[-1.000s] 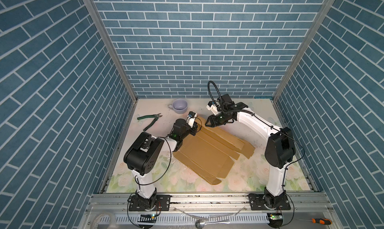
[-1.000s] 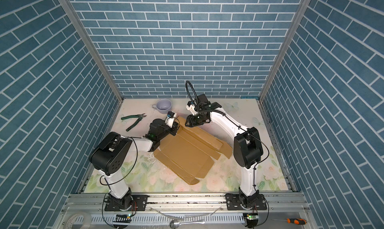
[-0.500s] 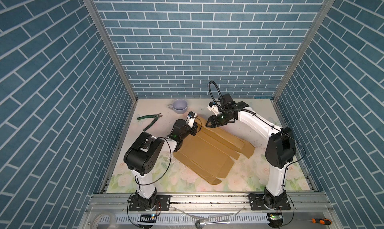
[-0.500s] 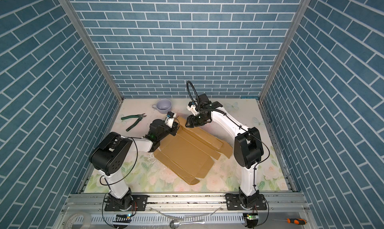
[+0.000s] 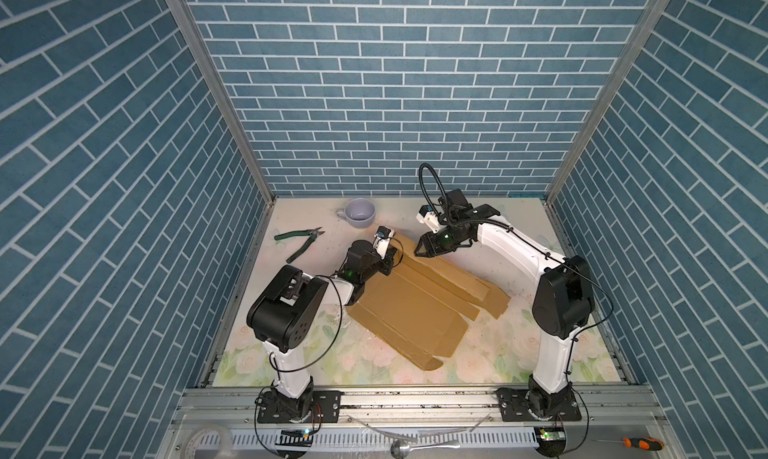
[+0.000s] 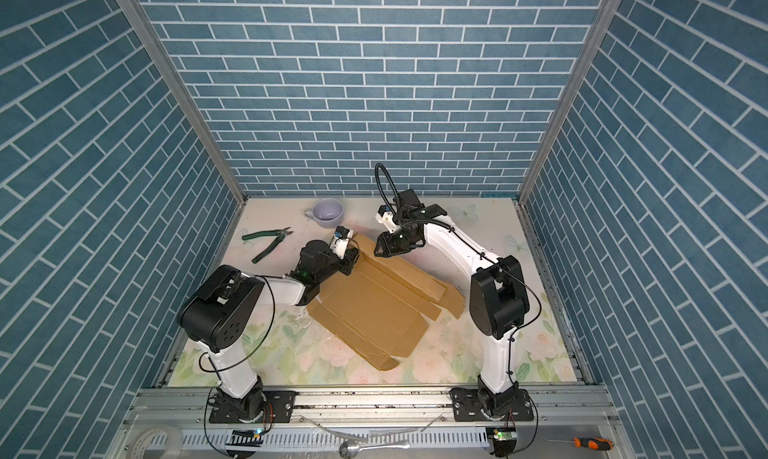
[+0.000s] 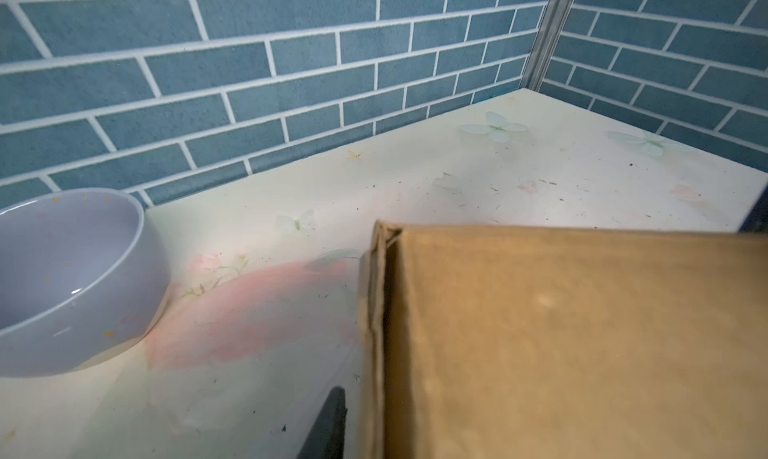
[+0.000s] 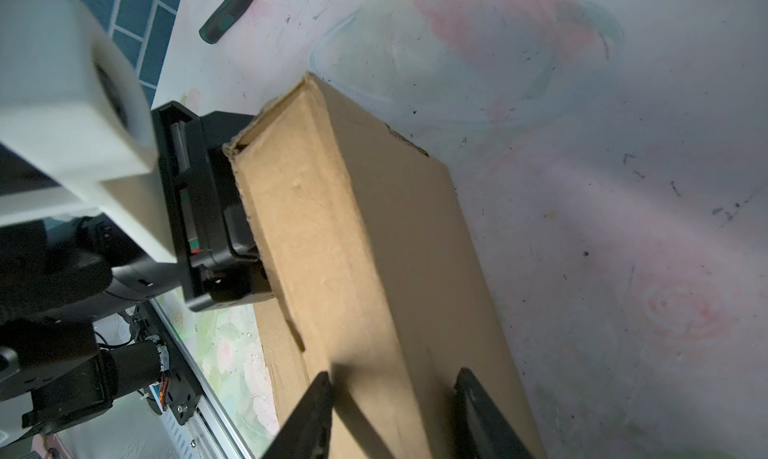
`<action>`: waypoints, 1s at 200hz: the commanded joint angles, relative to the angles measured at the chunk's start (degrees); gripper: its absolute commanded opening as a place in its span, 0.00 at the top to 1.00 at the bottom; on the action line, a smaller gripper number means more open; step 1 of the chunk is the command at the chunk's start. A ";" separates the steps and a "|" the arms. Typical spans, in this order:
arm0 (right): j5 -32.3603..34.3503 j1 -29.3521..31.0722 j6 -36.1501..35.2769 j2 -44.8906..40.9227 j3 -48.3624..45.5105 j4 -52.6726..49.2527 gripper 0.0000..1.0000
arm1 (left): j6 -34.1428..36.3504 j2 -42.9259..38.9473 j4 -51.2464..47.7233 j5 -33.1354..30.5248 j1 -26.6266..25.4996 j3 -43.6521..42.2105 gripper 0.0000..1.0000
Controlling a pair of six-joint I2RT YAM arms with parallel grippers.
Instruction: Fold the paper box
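Little has visibly moved this last second, so the fold seems no further on; the left gripper (image 5: 387, 265) sits at the raised wall's end, and its jaws stand a quarter open. The plain brown corrugated cardboard paper box (image 5: 409, 311) lies mostly flat between both arms; the right gripper (image 5: 420, 250) stands half open astride that wall.

Left gripper (image 5: 390, 263) is hemmed in: paper box (image 5: 409, 311) flap hard against it, lilac cup (image 5: 360, 212) near, just past its tip, green cutters (image 5: 301, 243) further off on its outer side, bare mat (image 5: 332, 245) between. Right gripper (image 5: 419, 251) has cardboard right under its fingers. Clear mat behind it to the back wall (image 5: 395, 103) and on its outer side.
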 commanded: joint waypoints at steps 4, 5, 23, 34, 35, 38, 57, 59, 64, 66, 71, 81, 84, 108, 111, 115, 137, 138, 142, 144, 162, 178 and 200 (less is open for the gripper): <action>1.63 -0.23 -2.51 0.69 -1.72 -3.06 0.52 | 0.06 -1.35 -2.18 1.00 0.16 0.92 0.80; 1.63 -0.26 -2.51 0.64 -1.71 -3.06 0.52 | 0.04 -1.35 -2.21 0.92 0.17 0.94 0.81; 1.34 -0.35 -2.19 0.22 -1.27 -3.06 0.52 | 0.00 -1.33 -2.19 0.14 0.18 1.31 0.94; 1.02 -0.39 -1.85 -0.79 -1.08 -3.05 0.50 | -0.34 -1.83 -1.69 -0.91 0.21 1.28 0.98; 1.01 -0.42 -1.83 -0.85 -1.12 -3.05 0.50 | -0.38 -1.90 -1.65 -1.09 0.20 1.21 0.98; 0.96 -0.45 -1.74 -1.23 -1.09 -2.97 0.49 | -0.46 -2.00 -1.51 -1.58 0.19 1.21 0.99; 0.27 -1.23 -1.04 -3.76 -1.54 -2.48 0.46 | 0.33 -3.01 -1.39 -3.81 0.34 1.16 1.00; 0.17 -1.31 -0.96 -4.03 -1.63 -2.43 0.45 | 0.47 -3.06 -1.43 -3.92 0.35 1.15 1.00; -0.01 -1.54 -0.85 -4.64 -1.81 -2.36 0.45 | 0.89 -3.34 -1.52 -4.55 0.35 1.08 1.00; -0.15 -1.71 -0.76 -5.16 -1.95 -2.29 0.44 | 1.11 -3.43 -1.53 -4.81 0.35 1.04 1.00; -0.44 -2.12 -0.57 -6.00 -2.31 -2.14 0.43 | 1.72 -3.69 -1.45 -5.35 0.42 0.69 1.00; -0.73 -2.84 -0.20 -7.68 -3.09 -1.85 0.42 | 3.08 -4.35 -1.26 -6.23 0.55 -0.05 1.00; -0.81 -3.13 -0.06 -8.20 -3.35 -1.75 0.41 | 3.36 -4.65 -1.19 -6.60 0.65 -0.40 1.00; -0.96 -5.41 0.80 -13.18 -6.76 -0.37 0.39 | 3.33 -6.46 0.43 -7.74 2.74 -2.98 1.00; -0.74 -5.72 0.90 -13.88 -7.24 -0.19 0.39 | 3.23 -6.68 0.63 -8.00 3.04 -3.29 1.00; -0.36 -6.17 0.99 -14.66 -7.87 0.00 0.39 | 3.19 -6.91 0.79 -8.37 3.43 -3.60 1.00; 3.32 -8.95 1.48 -18.68 -10.72 -0.34 0.38 | 3.21 -7.63 1.32 -10.48 4.97 -3.95 1.00; 3.48 -9.19 1.55 -18.89 -10.87 -0.38 0.38 | 3.19 -7.70 1.30 -10.57 5.03 -3.95 1.00; 4.32 -9.72 1.80 -19.69 -11.47 -0.46 0.38 | 3.18 -7.76 1.49 -10.98 5.29 -3.95 1.00; 4.83 -10.04 1.93 -20.12 -11.78 -0.54 0.38 | 3.12 -7.81 1.58 -11.25 5.41 -3.95 1.00; 8.83 -13.03 5.03 -23.68 -14.83 -1.16 0.43 | 2.70 -8.74 1.54 -13.77 5.71 -5.97 1.00; 10.63 -14.16 9.46 -27.08 -17.56 -1.28 0.47 | 1.69 -9.78 2.23 -16.03 5.68 -7.88 1.00; 12.80 -13.17 20.31 -31.01 -21.18 2.05 0.51 | 0.65 -11.18 2.28 -17.93 5.66 -9.64 1.00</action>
